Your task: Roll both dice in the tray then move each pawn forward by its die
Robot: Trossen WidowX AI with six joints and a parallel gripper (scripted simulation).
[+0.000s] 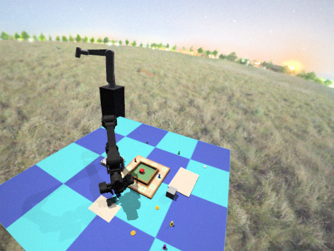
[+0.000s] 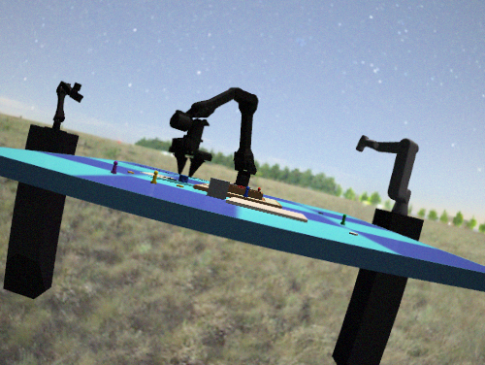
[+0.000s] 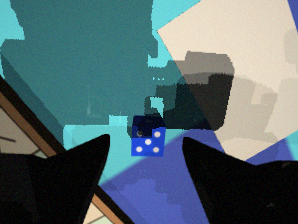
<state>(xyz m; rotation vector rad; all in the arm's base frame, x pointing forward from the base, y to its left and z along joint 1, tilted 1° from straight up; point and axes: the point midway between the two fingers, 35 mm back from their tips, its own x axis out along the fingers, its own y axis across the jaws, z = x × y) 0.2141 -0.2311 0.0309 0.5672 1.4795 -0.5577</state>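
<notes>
My gripper (image 2: pixel 186 175) (image 3: pixel 146 141) is open, its fingertips just above and on either side of the blue die, not closed on it. The blue die (image 2: pixel 183 179) (image 3: pixel 148 145) rests on the table beside the board, partly in shadow, five pips on its upper face. The red die (image 1: pixel 141 171) lies in the green-floored tray (image 1: pixel 149 175) in the middle of the board (image 1: pixel 163 169). The red pawn (image 1: pixel 135 160) (image 2: pixel 259 189) stands on the board's far-left side, and the blue pawn (image 1: pixel 159 175) (image 2: pixel 247 192) on its right side. The red die's number is too small to read.
A grey cube (image 1: pixel 171 191) (image 2: pixel 219 188) stands beside a large pale card (image 1: pixel 184 181). A smaller pale card (image 1: pixel 103 209) (image 3: pixel 250 30) lies near the blue die. Yellow (image 1: pixel 172 223), purple (image 1: pixel 164 246) and green (image 1: pixel 179 152) pawns and small discs stand or lie farther out.
</notes>
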